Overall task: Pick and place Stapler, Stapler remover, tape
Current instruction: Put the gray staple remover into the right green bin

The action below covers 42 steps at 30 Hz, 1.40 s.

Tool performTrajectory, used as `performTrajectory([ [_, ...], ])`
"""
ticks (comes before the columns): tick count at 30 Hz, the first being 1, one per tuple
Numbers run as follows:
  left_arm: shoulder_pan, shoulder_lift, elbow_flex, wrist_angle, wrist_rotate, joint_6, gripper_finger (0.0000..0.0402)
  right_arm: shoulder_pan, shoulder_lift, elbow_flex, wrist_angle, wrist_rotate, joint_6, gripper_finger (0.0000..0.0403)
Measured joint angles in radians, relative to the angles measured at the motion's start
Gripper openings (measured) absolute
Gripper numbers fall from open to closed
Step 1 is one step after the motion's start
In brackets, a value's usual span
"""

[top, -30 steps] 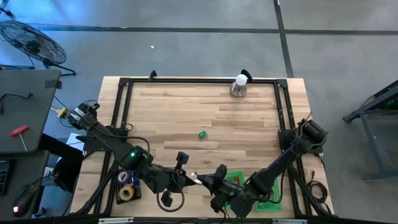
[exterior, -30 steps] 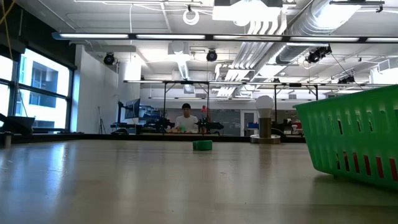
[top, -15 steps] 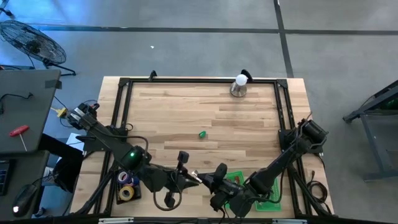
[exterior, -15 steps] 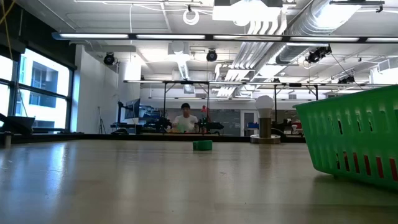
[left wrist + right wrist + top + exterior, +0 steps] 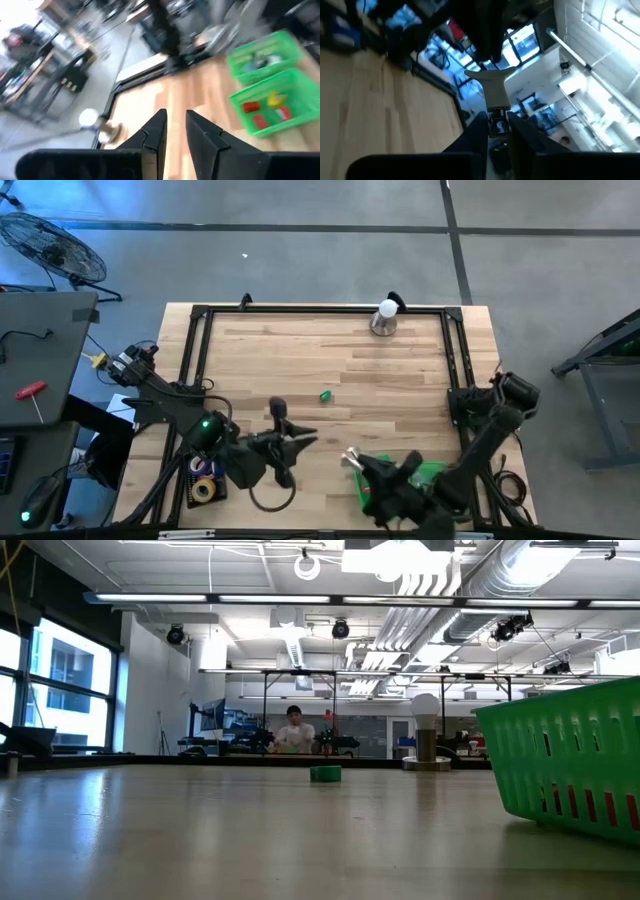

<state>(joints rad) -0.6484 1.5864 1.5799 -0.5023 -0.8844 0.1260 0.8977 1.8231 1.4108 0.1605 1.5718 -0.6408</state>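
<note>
My right gripper (image 5: 352, 457) is shut on the stapler remover (image 5: 490, 85), a small thing with a pale, winged end and a dark body. It hangs above the table's near middle, just left of the green basket (image 5: 425, 477). My left gripper (image 5: 303, 439) stands a little to its left, pointing toward the table's right edge, slightly open with nothing between its fingers (image 5: 175, 125). Tape rolls (image 5: 205, 476), purple and yellow among them, lie in a dark tray at the near left. I cannot pick out the stapler. Red and yellow things (image 5: 260, 107) lie in the basket. My right gripper pinches the stapler remover's dark body (image 5: 496, 123) between its two fingers. The pale winged end (image 5: 489, 80) sticks out past the fingertips. The fingers lie about level, pointing toward the table's left, and the remover is lifted clear of the table.
A small green thing (image 5: 326, 395) lies at the table's middle. A bulb on a round stand (image 5: 385, 318) is at the far edge. A black frame (image 5: 200, 340) runs around the table. The green basket (image 5: 565, 765) fills the right of the low view.
The two grippers met at the near middle with the stapler remover between them. My left gripper has opened, let go of it and swung up and toward the far edge. My right gripper has carried the remover toward the table's right edge, rolling its wrist.
</note>
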Motion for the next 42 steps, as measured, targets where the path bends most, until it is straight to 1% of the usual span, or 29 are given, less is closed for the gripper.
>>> performTrajectory([
  [5,0.0,0.0,-0.001,-0.152,-0.06,-0.156,0.0066,0.061,-0.045,-0.001,0.019,0.0,0.099,0.0037],
  [9,0.0,0.0,-0.001,-0.249,-0.062,-0.232,0.0066,0.111,-0.089,-0.001,0.025,0.0,0.169,0.0037],
  [12,0.0,0.0,-0.001,-0.301,-0.062,-0.295,0.0066,0.126,-0.131,-0.001,0.026,-0.002,0.171,0.0037],
  [18,0.0,0.0,-0.001,-0.399,-0.06,-0.405,0.0066,0.101,-0.217,-0.001,0.005,-0.003,0.166,0.0037],
  [22,0.0,0.0,-0.001,-0.454,-0.033,-0.47,0.0066,0.058,-0.291,-0.001,-0.041,0.0,0.218,0.0037],
  [25,0.0,0.0,-0.001,-0.489,-0.014,-0.501,0.0066,0.015,-0.335,-0.001,-0.142,0.0,0.291,0.0037],
  [27,0.0,0.0,-0.001,-0.505,-0.013,-0.522,0.0066,-0.02,-0.357,-0.001,-0.241,-0.008,0.357,0.0037],
  [28,0.0,0.0,-0.001,-0.509,-0.013,-0.527,0.0066,-0.041,-0.369,-0.001,-0.306,-0.048,0.393,0.0037],
  [29,0.0,0.0,-0.001,-0.511,-0.013,-0.528,0.0066,-0.065,-0.379,-0.001,-0.376,-0.114,0.443,0.0037],
  [30,0.0,0.0,-0.001,-0.511,-0.013,-0.528,0.0066,-0.095,-0.391,-0.001,-0.445,-0.207,0.504,0.0037],
  [32,0.0,0.0,-0.001,-0.511,-0.015,-0.528,0.0066,-0.171,-0.404,-0.001,-0.559,-0.426,0.651,0.0037],
  [33,0.0,0.0,-0.001,-0.511,-0.015,-0.529,0.0066,-0.214,-0.405,-0.001,-0.608,-0.513,0.723,0.0037],
  [35,0.0,0.0,-0.001,-0.511,-0.015,-0.529,0.0066,-0.291,-0.402,-0.001,-0.734,-0.623,0.873,0.0037],
  [37,0.0,0.0,-0.001,-0.513,-0.009,-0.533,0.0066,-0.358,-0.394,-0.001,-0.901,-0.689,1.048,0.0037],
  [38,0.0,0.0,-0.001,-0.518,-0.002,-0.539,0.0066,-0.385,-0.391,-0.001,-0.994,-0.741,1.146,0.0037],
  [40,0.0,0.0,-0.001,-0.539,0.006,-0.559,0.0066,-0.426,-0.386,-0.001,-1.182,-0.857,1.339,0.0037],
  [42,0.0,0.0,-0.001,-0.571,0.006,-0.582,0.0066,-0.44,-0.383,-0.001,-1.338,-0.966,1.526,0.0037],
])
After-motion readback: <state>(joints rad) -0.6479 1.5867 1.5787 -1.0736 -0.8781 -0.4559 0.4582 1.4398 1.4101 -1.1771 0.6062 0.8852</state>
